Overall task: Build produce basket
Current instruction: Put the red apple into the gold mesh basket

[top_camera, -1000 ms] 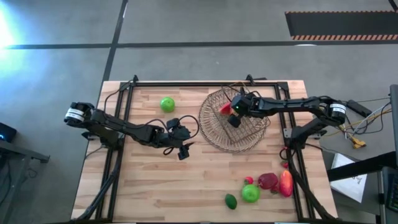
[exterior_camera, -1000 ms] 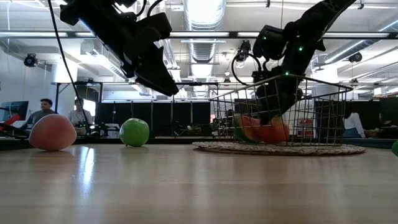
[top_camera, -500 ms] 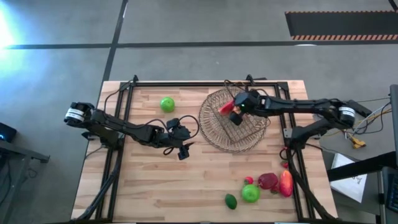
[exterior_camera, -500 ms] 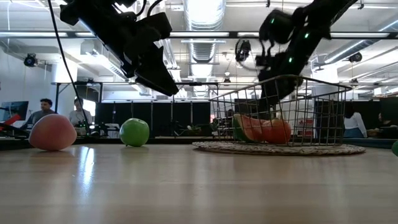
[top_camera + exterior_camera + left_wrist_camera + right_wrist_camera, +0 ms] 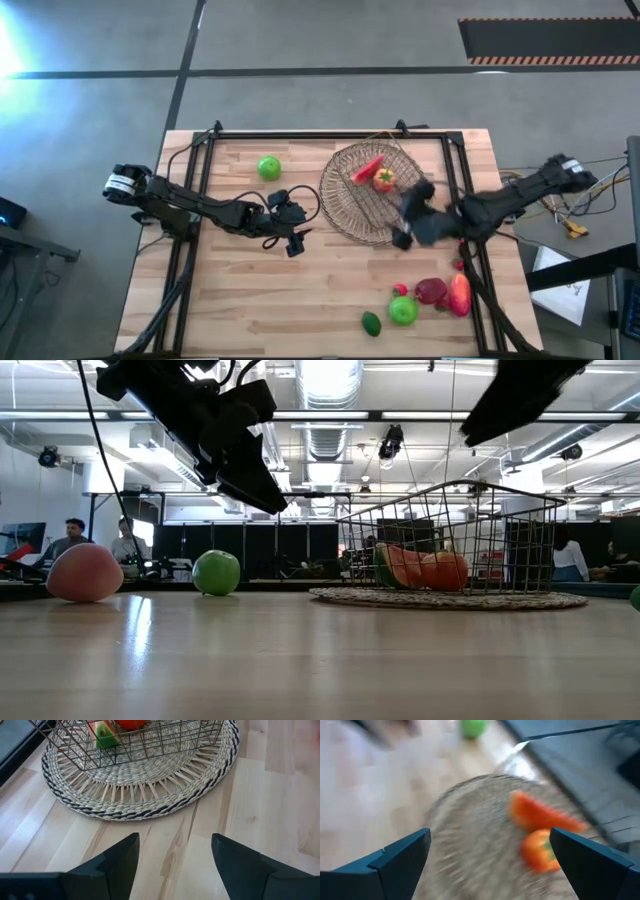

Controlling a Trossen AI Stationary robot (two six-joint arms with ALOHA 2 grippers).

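You have two green apples, one (image 5: 268, 167) well beyond the spread, empty left gripper (image 5: 292, 238) and one (image 5: 403, 310) nearer than the right gripper (image 5: 405, 232), which hangs spread and empty at the wire basket's (image 5: 340, 205) near edge. Inside the basket lie two pieces: a red slice (image 5: 366, 169) and an orange-yellow pepper (image 5: 384, 180). Beside the second apple sit a small dark-green piece (image 5: 371, 323) and red and pink pieces (image 5: 445, 293).

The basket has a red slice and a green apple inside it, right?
Not quite. In the high view the basket holds the red slice and an orange-yellow pepper, not a green apple. Two green apples sit on the table outside it.
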